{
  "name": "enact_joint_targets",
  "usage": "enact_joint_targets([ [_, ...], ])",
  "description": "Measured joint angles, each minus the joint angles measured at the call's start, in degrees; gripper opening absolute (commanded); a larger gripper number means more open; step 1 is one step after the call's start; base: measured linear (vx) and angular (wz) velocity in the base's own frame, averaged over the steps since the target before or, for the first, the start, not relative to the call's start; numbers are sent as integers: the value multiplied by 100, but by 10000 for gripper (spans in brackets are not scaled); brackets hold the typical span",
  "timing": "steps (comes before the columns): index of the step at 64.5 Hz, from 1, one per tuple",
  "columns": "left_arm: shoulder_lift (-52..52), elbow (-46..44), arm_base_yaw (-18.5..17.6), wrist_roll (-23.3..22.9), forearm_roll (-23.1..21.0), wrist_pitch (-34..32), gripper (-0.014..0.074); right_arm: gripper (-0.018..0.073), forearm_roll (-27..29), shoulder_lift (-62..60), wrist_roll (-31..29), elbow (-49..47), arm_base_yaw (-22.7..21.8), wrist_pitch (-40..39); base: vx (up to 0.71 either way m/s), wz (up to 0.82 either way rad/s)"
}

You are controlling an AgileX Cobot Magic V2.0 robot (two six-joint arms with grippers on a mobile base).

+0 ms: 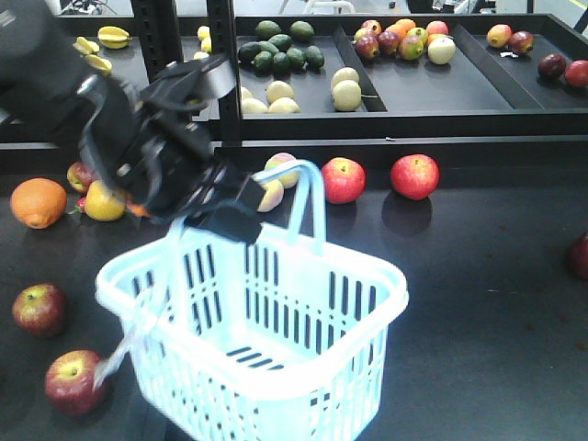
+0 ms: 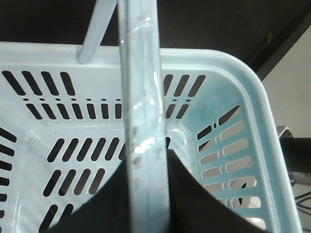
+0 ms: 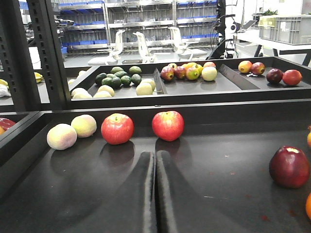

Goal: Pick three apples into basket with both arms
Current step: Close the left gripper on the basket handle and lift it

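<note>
Left gripper (image 1: 228, 213): jaws pinching the basket's hoop handle (image 2: 143, 97), at the basket's 11 o'clock.
Basket (image 1: 230, 363): low centre, tilted; clear plastic scrap (image 1: 129, 335) hangs at its 9 o'clock.
Left streaked apple (image 1: 344, 179): on the dark table (image 1: 478, 322), at the basket's 1 o'clock.
Right streaked apple (image 1: 415, 175): near it, at its 3 o'clock.
Dark apple (image 1: 579, 255): right edge, at the basket's 3 o'clock.
Right gripper (image 3: 155, 158): jaws pressed together, holding nothing; both streaked apples around its 12 o'clock.
</note>
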Motion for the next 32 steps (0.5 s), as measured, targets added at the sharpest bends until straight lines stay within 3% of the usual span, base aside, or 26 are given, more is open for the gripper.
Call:
enact_joint_targets([
  [20,-1499,1491,0,-682,-211,-1691,-8,-4,0,0,0,0,0,0,0,0],
  [32,-1841,1579,0,-759,-365,-1887,-8,-4,0,0,0,0,0,0,0,0],
])
